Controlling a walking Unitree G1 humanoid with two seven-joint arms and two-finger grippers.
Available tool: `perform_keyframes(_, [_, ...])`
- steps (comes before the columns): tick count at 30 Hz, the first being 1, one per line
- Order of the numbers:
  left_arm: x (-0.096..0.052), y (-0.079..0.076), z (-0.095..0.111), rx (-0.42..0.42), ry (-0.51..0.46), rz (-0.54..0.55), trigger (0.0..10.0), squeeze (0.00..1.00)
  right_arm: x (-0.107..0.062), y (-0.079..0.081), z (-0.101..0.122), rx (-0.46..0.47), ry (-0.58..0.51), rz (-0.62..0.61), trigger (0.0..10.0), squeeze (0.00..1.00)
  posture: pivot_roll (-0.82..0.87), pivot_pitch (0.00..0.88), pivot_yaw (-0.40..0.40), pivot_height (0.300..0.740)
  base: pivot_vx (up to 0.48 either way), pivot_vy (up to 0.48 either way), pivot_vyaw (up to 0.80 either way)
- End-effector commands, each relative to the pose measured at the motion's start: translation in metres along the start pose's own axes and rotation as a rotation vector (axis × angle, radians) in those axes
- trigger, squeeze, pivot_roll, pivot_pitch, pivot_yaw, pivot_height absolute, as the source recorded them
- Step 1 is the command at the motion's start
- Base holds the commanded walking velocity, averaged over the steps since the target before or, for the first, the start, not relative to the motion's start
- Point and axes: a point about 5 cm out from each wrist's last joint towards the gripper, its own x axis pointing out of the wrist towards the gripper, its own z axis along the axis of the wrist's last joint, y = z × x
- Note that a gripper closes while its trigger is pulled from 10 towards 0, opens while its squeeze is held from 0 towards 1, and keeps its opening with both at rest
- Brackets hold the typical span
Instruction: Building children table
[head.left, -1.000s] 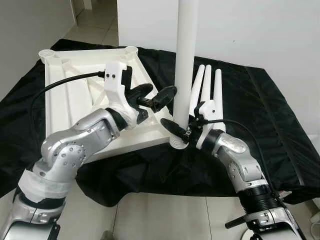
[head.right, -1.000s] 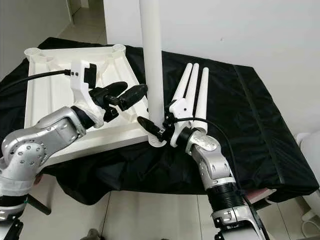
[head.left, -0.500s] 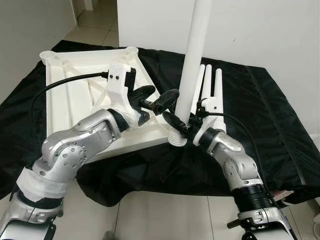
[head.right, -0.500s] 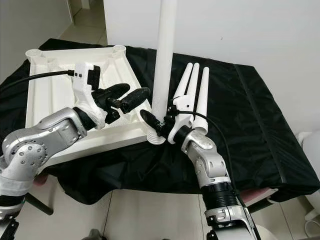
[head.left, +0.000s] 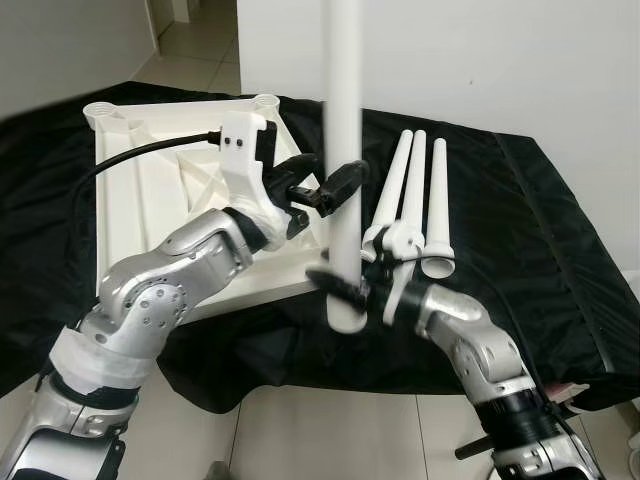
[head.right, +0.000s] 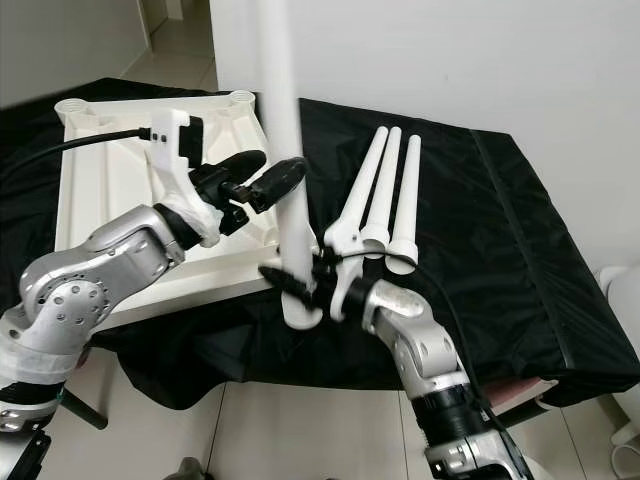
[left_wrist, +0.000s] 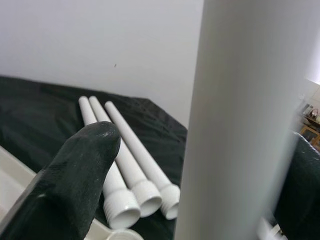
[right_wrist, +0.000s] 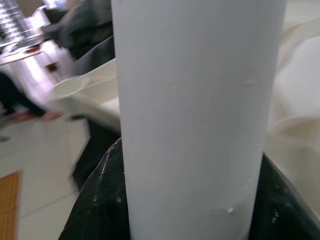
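Observation:
My right gripper (head.left: 345, 288) is shut on a white table leg (head.left: 343, 120) near its lower end and holds it upright. That end hangs just off the near corner of the upturned white tabletop (head.left: 130, 220). My left gripper (head.left: 335, 168) stands open higher up, one finger on each side of the leg. In the left wrist view one black finger (left_wrist: 75, 170) sits apart from the leg (left_wrist: 235, 125). In the right wrist view the leg (right_wrist: 195, 110) has black fingers (right_wrist: 100, 200) against both sides. Three more legs (head.left: 415, 200) lie side by side to the right.
A black cloth (head.left: 520, 220) covers the work surface under the tabletop and the spare legs. Its front edge drops to a tiled floor (head.left: 320, 430). A white wall stands close behind. A black cable (head.left: 140, 152) runs across the tabletop to my left wrist.
The leg has swung from a tilt back to upright, and its lower end has come toward me, off the tabletop's corner. My left gripper has hardly moved.

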Motion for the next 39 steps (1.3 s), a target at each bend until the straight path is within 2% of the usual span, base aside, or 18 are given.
perform_keyframes(1, [-0.006,-0.033,0.004,0.015,-0.02,-0.627,10.0,0.0,-0.001,0.004,0.003,-0.025,0.006,0.037,10.0,0.0,0.08,0.035,-0.072,0.74,0.0,0.0,0.0])
perform_keyframes(8, [-0.007,-0.032,0.004,0.018,-0.004,-0.638,10.0,0.0,-0.008,0.007,-0.002,-0.027,0.044,0.079,10.0,0.0,0.08,0.031,-0.074,0.74,0.0,0.0,0.0])
perform_keyframes(14, [-0.014,-0.032,0.002,-0.007,0.033,-0.675,10.0,0.0,-0.014,0.005,-0.003,-0.032,0.063,0.082,10.0,0.0,0.08,0.026,-0.075,0.74,0.0,0.0,0.0])
perform_keyframes(15, [-0.016,-0.032,0.002,-0.014,0.038,-0.685,6.0,0.0,-0.015,0.004,-0.003,-0.033,0.065,0.081,10.0,0.0,0.08,0.02,-0.074,0.74,0.0,0.0,0.0])
perform_keyframes(16, [-0.016,-0.032,0.002,-0.014,0.038,-0.685,6.0,0.0,-0.015,0.004,-0.003,-0.033,0.065,0.081,10.0,0.0,0.08,0.02,-0.074,0.74,0.0,0.0,0.0])
perform_keyframes(17, [-0.018,-0.032,0.002,-0.019,0.045,-0.692,0.0,0.0,-0.015,0.004,-0.003,-0.035,0.067,0.081,10.0,0.0,0.08,0.02,-0.075,0.74,0.0,0.0,0.0])
perform_keyframes(27, [-0.021,-0.031,0.002,-0.019,0.064,-0.69,0.0,0.0,-0.014,0.003,-0.004,-0.015,0.069,0.082,10.0,0.0,0.09,0.014,-0.074,0.74,0.0,0.0,0.0])
perform_keyframes(35, [-0.017,-0.03,0.007,0.004,0.066,-0.64,0.0,0.0,-0.014,-0.003,-0.004,0.027,0.087,0.032,10.0,0.0,0.08,0.013,-0.072,0.74,0.0,0.0,0.0])
perform_keyframes(36, [-0.015,-0.029,0.008,0.013,0.074,-0.615,0.6,0.0,-0.014,-0.004,-0.003,0.027,0.081,0.031,10.0,0.0,0.08,0.014,-0.069,0.74,0.0,0.0,0.0])
perform_keyframes(37, [-0.013,-0.028,0.009,0.019,0.079,-0.597,9.1,0.0,-0.014,-0.004,-0.002,0.026,0.076,0.03,10.0,0.0,0.08,0.015,-0.067,0.74,0.0,0.0,0.0])
perform_keyframes(38, [-0.013,-0.028,0.009,0.019,0.079,-0.597,9.1,0.0,-0.014,-0.004,-0.002,0.026,0.076,0.03,10.0,0.0,0.08,0.015,-0.067,0.74,0.0,0.0,0.0])
perform_keyframes(39, [-0.004,-0.02,0.01,0.054,0.108,-0.511,10.0,0.0,-0.015,-0.004,0.0,0.014,0.061,0.019,10.0,0.0,0.08,0.016,-0.066,0.74,0.0,0.0,0.0])
